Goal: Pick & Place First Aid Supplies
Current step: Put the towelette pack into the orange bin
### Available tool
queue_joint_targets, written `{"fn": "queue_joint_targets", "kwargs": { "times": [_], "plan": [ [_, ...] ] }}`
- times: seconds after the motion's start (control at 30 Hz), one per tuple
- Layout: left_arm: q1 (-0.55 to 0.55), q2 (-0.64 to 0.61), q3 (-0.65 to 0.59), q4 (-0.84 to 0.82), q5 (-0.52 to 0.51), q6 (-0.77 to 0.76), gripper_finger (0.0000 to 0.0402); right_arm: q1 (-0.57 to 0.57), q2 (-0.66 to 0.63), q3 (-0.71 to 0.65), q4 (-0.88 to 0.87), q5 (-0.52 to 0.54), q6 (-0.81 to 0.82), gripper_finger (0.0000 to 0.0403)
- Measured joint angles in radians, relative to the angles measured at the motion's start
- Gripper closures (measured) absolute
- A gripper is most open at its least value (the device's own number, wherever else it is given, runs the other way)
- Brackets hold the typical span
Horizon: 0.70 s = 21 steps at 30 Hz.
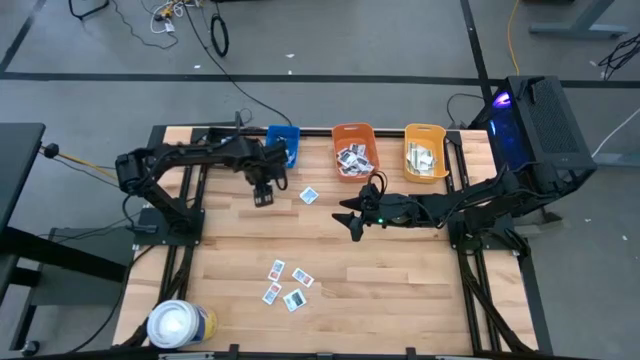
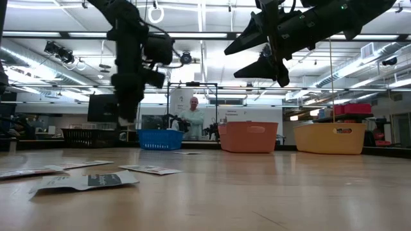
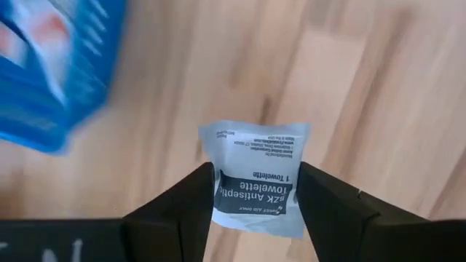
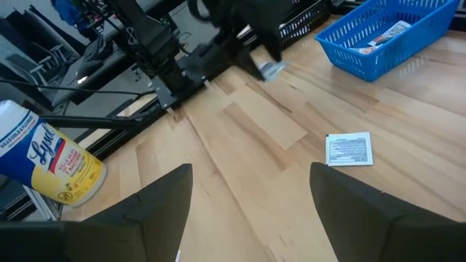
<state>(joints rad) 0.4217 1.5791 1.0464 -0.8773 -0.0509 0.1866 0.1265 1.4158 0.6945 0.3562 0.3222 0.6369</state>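
- High view: The left end effector [image 1: 263,193] hangs over the bench [image 1: 400,290] just in front of the blue bin [image 1: 282,143], while the right end effector [image 1: 352,218] hovers near the bench's middle, below the orange bin [image 1: 354,148]. The orange bin and the yellow bin [image 1: 425,150] each hold supplies. One loose packet [image 1: 309,196] lies between the two arms, and a cluster of packets [image 1: 286,284] waits nearer the front edge, well apart from the bins. A white canister [image 1: 180,325] stands at the front left corner.
- Low view: Both arms are raised clear of the wood; several packets lie flat in the foreground, and a person stands far behind the bins.
- Left wrist view: The left fingers [image 3: 182,211] pinch a towelette packet [image 3: 256,182] by its sides, lifted off the bench, with the blue bin close by.
- Right wrist view: The right fingers [image 4: 156,200] are spread with nothing between them; the loose packet lies ahead on the wood.
- Progress, as a judgement: sorting is well under way, one packet appears about to go into the blue bin, and about half a dozen are left on the bench.
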Motion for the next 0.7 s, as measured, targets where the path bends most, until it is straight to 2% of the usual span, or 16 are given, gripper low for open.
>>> {"fn": "queue_joint_targets", "kwargs": {
  "times": [0.23,0.5,0.7],
  "plan": [
    [0.025,-0.001,0.114,0.036,-0.052,-0.004,0.0207,0.000,0.000,0.000,0.001,-0.001,0.001,0.0124],
    [0.046,-0.001,0.190,0.111,0.114,-0.022,0.0207,0.000,0.000,0.000,0.004,-0.027,0.014,0.0124],
    [0.030,-0.002,0.215,0.218,0.208,-0.018,0.0207,-0.032,-0.003,0.000,0.019,-0.027,0.235,0.0124]
  ]
}}
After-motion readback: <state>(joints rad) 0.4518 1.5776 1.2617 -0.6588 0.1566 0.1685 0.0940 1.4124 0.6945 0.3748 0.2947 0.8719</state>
